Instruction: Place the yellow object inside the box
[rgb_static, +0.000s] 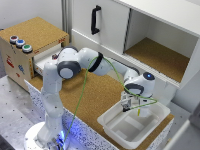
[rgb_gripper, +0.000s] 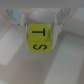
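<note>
Cork-topped bench (rgb_static: 100, 95), white box (rgb_static: 132, 125) at its corner.
Gripper (rgb_static: 128, 107) clenches the yellow object (rgb_gripper: 39, 38) over the box; fingertips blurred.

Yellow object (rgb_gripper: 39, 38) with dark letters clamped between hand (rgb_gripper: 40, 26) fingers, above box (rgb_gripper: 20, 65) ridged bottom.

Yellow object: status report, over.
Gripper shut on the yellow object, letters T and S showing. Hanging over the box, above its ridged bottom. Nothing in the way.
</note>
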